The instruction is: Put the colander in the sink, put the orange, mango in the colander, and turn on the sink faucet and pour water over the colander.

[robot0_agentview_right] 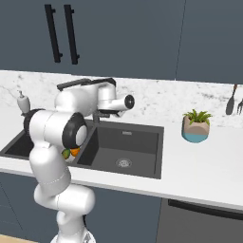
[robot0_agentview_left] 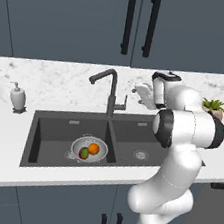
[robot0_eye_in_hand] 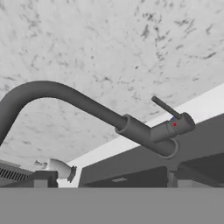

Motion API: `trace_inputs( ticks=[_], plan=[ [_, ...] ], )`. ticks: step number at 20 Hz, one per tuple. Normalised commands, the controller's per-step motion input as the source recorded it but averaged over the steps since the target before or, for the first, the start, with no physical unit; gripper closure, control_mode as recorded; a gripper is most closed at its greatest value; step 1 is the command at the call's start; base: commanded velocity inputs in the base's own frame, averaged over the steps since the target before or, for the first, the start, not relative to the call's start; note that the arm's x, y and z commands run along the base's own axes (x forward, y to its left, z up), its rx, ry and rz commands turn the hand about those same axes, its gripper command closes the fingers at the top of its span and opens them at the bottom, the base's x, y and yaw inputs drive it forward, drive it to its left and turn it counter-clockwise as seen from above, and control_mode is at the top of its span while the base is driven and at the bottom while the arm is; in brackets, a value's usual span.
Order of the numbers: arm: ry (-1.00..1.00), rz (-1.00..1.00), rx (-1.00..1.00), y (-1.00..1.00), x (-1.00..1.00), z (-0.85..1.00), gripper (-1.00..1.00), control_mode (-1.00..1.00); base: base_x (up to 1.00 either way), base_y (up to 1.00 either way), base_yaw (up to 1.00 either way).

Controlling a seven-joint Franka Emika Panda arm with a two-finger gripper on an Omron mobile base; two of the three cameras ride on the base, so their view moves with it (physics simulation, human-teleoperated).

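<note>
- Left base view gives us the colander (robot0_agentview_left: pixel 89 149) in the sink (robot0_agentview_left: pixel 51 125), holding orange (robot0_agentview_left: pixel 93 149) and mango (robot0_agentview_left: pixel 84 153).
- Hand view gives us the sink faucet (robot0_eye_in_hand: pixel 87 107) lever close up; fingers (robot0_eye_in_hand: pixel 105 180) spread wide, holding nothing.

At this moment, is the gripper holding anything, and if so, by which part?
Nothing is held. The gripper is open and empty, up near the faucet; the orange and mango lie in the colander.

Soap dispenser (robot0_agentview_left: pixel 18 96) left; potted plant (robot0_agentview_right: pixel 195 126) right.
</note>
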Motion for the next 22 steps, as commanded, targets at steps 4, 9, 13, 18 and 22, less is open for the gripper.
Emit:
trace_inputs(
  ticks=[4,9,13,18,22],
  plan=[
    [0.09,0.00,-0.02,-0.48,0.00,-0.30,-1.00,-1.00,0.00,0.00,0.00],
    [0.01,0.00,0.00,0.00,0.00,-0.63,-1.00,-1.00,0.00,0.00,0.00],
    [-0.02,0.00,0.00,0.01,0.00,-0.60,-1.00,-1.00,0.00,0.00,0.00],
    [-0.06,0.00,0.00,0.00,0.23,-0.41,-1.00,-1.00,0.00,0.00,0.00],
    [-0.05,0.00,0.00,0.07,0.36,-0.13,-1.00,-1.00,0.00,0.00,0.00]
  ],
)
